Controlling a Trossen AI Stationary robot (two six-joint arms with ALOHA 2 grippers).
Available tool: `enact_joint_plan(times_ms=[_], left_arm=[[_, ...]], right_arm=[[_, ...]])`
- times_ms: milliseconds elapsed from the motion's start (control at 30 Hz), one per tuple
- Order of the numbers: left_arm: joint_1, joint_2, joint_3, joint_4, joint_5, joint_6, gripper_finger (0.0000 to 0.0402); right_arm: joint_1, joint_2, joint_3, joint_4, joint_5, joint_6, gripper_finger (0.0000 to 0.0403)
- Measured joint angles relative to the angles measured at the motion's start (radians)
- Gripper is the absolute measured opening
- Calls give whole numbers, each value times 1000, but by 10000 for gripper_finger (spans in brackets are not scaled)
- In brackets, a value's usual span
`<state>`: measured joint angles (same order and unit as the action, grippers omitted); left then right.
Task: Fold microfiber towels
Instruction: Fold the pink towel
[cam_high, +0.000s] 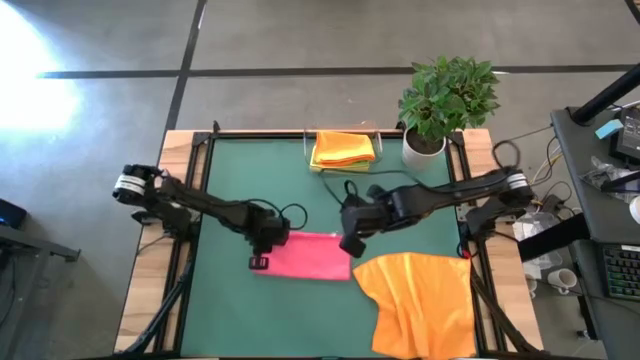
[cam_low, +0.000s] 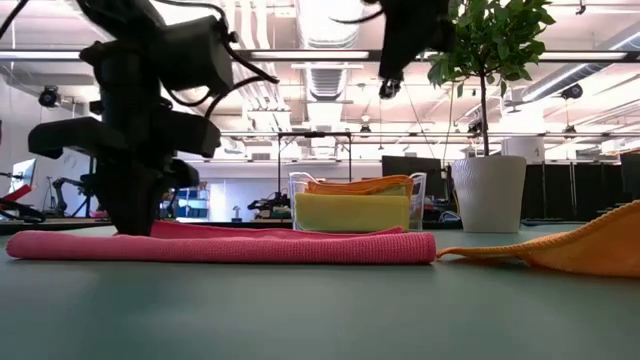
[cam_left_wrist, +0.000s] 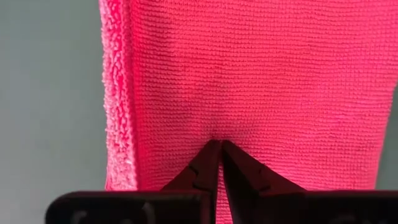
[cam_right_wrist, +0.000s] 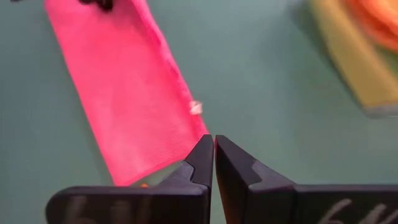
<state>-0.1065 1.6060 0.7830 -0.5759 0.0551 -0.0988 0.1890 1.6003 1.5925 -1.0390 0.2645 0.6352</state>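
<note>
Folded towel (cam_high: 312, 255) between both arms

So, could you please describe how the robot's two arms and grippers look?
Both arms are dark, jointed links with a pale silver band near the base and loose black cables. The left gripper and right gripper each have two black, wedge-shaped fingers tapering to points.

a: what colour is the folded towel (cam_high: 312, 256) in the middle?
b: bright pink, plain, with a fine ribbed weave showing close up. the mat (cam_high: 250, 170) under it is dark green
a: and the loose one (cam_high: 420, 300) at the near edge?
b: orange, plain. the stack (cam_high: 343, 148) at the back is orange over yellow, in a clear holder (cam_low: 416, 205)
a: the arms?
b: both black, and the left gripper (cam_left_wrist: 219, 149) and right gripper (cam_right_wrist: 213, 142) are black too
a: the plant (cam_high: 448, 92)?
b: green leaves, white ribbed pot (cam_low: 489, 193); the table frame (cam_high: 172, 165) is pale wood
</note>
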Motion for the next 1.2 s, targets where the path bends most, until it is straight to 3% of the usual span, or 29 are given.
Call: enact_joint_plan(times_ms=[100,267,567,667,833,967,1200], left_arm=[[36,4,4,-3,12,60,8],[114,4,4,0,-74,221,8],[278,9,12,97,-388,590,8],[328,12,21,136,-426,603,8],[363,-8,50,120,-510,501,8],[352,-67,78,82,-480,392,9],[330,-159,104,157,-177,116,9]], right_arm=[[-1,-47,0,-25,50,-3,8],[-7,-112,0,-67,152,-7,9],[-65,-179,0,-102,245,-69,9],[-90,-185,0,-127,261,-96,9],[-126,-187,0,-153,262,-145,9],[-149,-187,0,-161,262,-173,9],[-159,-186,0,-160,261,-164,9]])
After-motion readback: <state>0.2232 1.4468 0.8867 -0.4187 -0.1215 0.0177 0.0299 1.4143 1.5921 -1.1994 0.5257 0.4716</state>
